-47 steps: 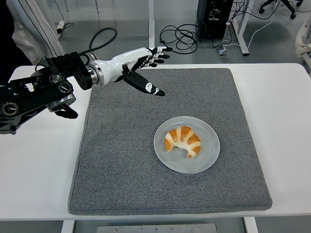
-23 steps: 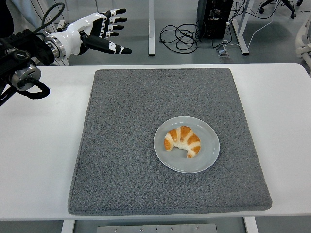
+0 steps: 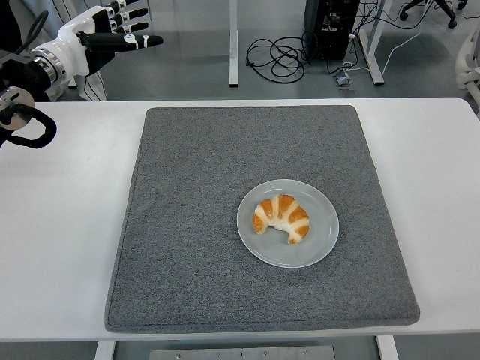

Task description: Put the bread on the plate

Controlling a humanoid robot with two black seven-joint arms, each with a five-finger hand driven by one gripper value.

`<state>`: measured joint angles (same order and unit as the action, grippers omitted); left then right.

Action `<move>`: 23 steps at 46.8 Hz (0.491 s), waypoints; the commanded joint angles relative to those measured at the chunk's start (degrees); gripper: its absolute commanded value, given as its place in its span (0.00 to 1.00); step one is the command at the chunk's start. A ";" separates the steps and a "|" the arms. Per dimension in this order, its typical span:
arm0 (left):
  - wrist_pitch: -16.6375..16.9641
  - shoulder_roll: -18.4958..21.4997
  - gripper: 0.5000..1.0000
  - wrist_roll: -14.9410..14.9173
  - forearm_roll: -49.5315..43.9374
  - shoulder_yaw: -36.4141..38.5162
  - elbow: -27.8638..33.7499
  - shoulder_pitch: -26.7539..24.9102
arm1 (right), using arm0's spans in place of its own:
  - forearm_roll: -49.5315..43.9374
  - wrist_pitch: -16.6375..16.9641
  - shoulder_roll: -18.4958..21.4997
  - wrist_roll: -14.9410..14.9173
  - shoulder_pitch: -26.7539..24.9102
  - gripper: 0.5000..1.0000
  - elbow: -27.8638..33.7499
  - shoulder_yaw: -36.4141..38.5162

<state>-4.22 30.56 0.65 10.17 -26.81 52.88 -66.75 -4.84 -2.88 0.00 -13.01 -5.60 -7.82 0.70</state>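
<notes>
A golden croissant with pale stripes [image 3: 283, 217] lies on the grey round plate [image 3: 321, 238], which rests on the grey mat a little right of its middle. My left hand [image 3: 124, 28] is raised at the top left corner, beyond the table's far edge and far from the plate. Its fingers are spread straight and hold nothing. The right arm does not show.
The grey mat [image 3: 187, 225] covers most of the white table [image 3: 60, 247]. Behind the table are cables [image 3: 281, 56] on the floor, a white desk leg [image 3: 233, 41] and a black computer case [image 3: 330, 26].
My left arm has drawn back up and to the left, from over the mat's far left corner to the top left corner of the view. The croissant and plate have stayed still.
</notes>
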 commanded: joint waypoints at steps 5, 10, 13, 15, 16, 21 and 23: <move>-0.26 0.82 0.97 -0.03 -0.15 -5.61 -0.85 3.64 | 0.01 -0.02 0.00 0.00 0.06 1.00 0.00 0.00; -0.44 1.61 0.97 -0.12 -0.15 -9.04 -0.85 5.92 | 0.01 -0.02 0.00 0.00 0.06 1.00 0.00 0.00; -0.53 2.22 0.97 -0.12 -0.15 -9.93 -0.85 6.72 | 0.01 -0.02 0.00 0.00 0.06 1.00 0.00 0.00; -0.79 2.57 0.97 -0.21 -0.15 -10.02 -0.85 6.81 | 0.01 0.07 0.00 0.00 -0.03 1.00 0.00 0.00; -0.79 2.75 0.97 -0.21 -0.15 -9.93 -0.85 6.81 | 0.01 0.07 0.00 0.00 0.06 1.00 0.00 0.00; -0.79 3.28 0.97 -0.21 -0.24 -10.10 -0.85 6.89 | 0.01 0.07 0.00 0.00 0.06 1.00 -0.44 0.09; -0.79 3.45 0.97 -0.21 -0.24 -10.28 -0.85 6.98 | 0.01 0.07 0.00 0.00 -0.03 1.00 -0.44 0.09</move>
<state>-5.02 33.80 0.45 9.95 -36.92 52.02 -59.86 -4.84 -2.84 0.00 -13.00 -5.55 -8.09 0.76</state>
